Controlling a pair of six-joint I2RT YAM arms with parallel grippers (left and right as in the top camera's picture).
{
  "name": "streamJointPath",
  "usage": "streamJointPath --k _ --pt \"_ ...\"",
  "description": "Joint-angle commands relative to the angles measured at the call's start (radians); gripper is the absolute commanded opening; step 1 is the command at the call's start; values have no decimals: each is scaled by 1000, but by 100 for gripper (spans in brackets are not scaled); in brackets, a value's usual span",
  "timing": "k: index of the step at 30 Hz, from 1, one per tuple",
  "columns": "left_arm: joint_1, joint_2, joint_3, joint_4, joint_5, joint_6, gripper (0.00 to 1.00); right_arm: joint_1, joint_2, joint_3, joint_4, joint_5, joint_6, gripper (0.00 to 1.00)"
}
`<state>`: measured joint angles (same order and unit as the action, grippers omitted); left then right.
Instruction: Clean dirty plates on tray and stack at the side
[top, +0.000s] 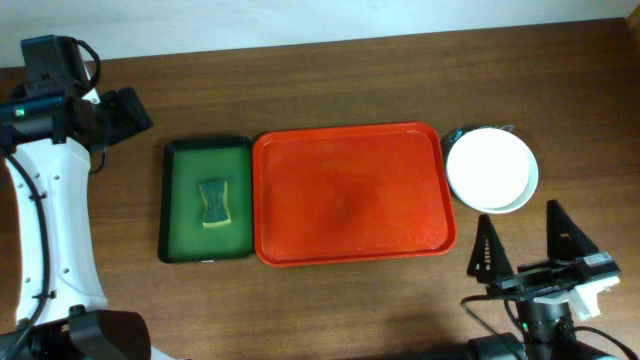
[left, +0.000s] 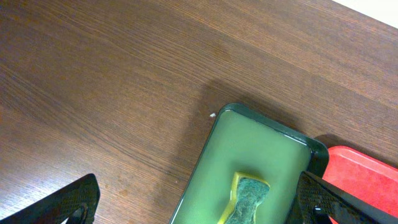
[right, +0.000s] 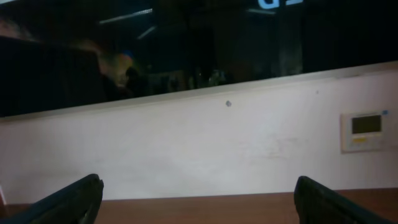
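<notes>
The red tray (top: 350, 250) lies in the middle of the table with nothing on it. The plates (top: 488, 165) sit stacked just right of it, a cream-white one on top and a pale mint rim (top: 524, 197) showing beneath. My right gripper (top: 526, 243) stands open near the front edge, below the stack and apart from it; in the right wrist view the right gripper (right: 199, 205) faces a wall with nothing between its fingers. My left gripper (top: 128, 110) is open at the far left, above bare wood; in the left wrist view the left gripper (left: 199, 208) is empty.
A dark green tray (top: 175, 200) lies left of the red tray and touches it, holding a yellow-and-green sponge (top: 213, 203). The sponge (left: 247, 200) and green tray (left: 267, 127) show in the left wrist view. Bare wood surrounds both trays.
</notes>
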<state>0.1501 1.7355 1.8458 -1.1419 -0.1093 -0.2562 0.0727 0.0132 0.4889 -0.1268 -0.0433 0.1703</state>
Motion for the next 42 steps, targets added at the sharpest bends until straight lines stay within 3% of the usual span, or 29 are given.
streamJointPath --k 1,8,14,21,29,42 --pt "-1 4 2 -1 -4 -13 99 64 -9 -158 194 6 -10 98" --pt "-1 4 2 -1 -4 -13 99 55 -9 -330 290 4 -10 98" --pt "-1 4 2 -1 -3 -13 99 -23 -9 -463 477 30 -10 98" --pt "-1 4 2 -1 -3 -13 99 -22 -9 -483 50 82 -10 98" --pt "-1 4 2 -1 -3 -13 99 -20 -9 -483 48 13 -190 99" --pt "-1 4 2 -1 -4 -13 99 -20 -9 -483 49 14 -189 98"
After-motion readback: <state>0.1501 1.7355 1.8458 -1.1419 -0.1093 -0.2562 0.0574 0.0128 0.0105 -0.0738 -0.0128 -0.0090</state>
